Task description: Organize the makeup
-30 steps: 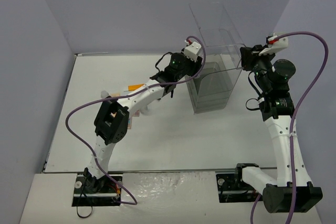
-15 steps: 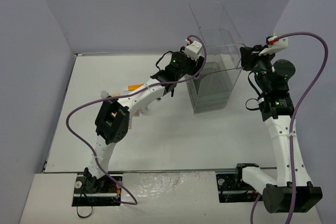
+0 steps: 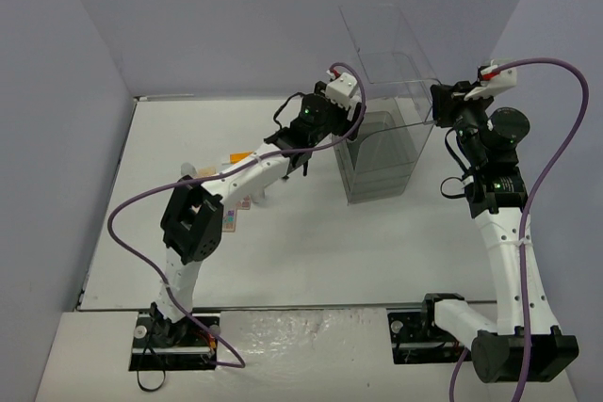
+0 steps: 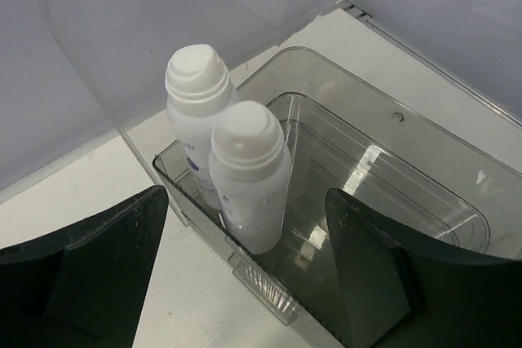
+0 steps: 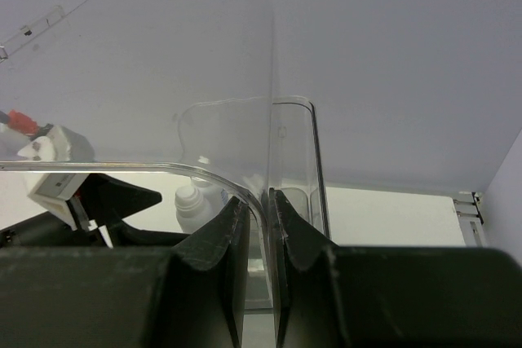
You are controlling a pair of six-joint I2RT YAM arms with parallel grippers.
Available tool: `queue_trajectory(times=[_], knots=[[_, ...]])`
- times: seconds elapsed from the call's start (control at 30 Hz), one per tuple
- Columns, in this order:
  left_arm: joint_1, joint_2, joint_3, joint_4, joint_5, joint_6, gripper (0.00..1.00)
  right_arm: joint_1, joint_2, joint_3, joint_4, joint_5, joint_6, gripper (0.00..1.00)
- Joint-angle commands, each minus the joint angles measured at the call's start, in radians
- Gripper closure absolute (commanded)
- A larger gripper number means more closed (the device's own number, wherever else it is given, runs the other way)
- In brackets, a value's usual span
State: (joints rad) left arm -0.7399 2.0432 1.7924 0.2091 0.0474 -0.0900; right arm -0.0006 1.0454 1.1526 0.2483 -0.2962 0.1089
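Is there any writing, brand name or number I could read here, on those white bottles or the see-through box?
No text here can be read.
Rear white bottle: a small bluish mark on its side, too blurred to read.
Front white bottle: a faint bluish mark on its side, too blurred to read.
Clear case: no lettering shows.
Orange flat case: too small to tell.

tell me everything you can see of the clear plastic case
The clear plastic case stands upright on the far right part of the table. It is see-through, with a smoky tint lower down where stacked drawers show. Its lid is raised upright, and the right claw pinches the lid's edge. In its open top, two white bottles stand upright, close together in one corner.
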Motion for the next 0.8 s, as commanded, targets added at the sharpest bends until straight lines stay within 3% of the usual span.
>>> queue_trajectory(times=[0.0,0.37,0.5,0.77], knots=[[0.000,-0.221,-0.081,0.104,-0.027,-0.017,0.24,0.007,-0.002,-0.002,0.077,-0.052,0.055,1.00],[0.014,-0.601,-0.511,0.000,-0.100,-0.014,0.23,0.007,-0.001,-0.007,0.077,-0.059,0.058,1.00],[0.052,-0.681,-0.603,-0.176,-0.160,-0.087,0.23,0.007,0.003,-0.006,0.078,-0.066,0.058,1.00],[0.134,-0.740,-0.777,-0.194,-0.196,-0.197,0.23,0.006,0.004,-0.015,0.077,-0.070,0.059,1.00]])
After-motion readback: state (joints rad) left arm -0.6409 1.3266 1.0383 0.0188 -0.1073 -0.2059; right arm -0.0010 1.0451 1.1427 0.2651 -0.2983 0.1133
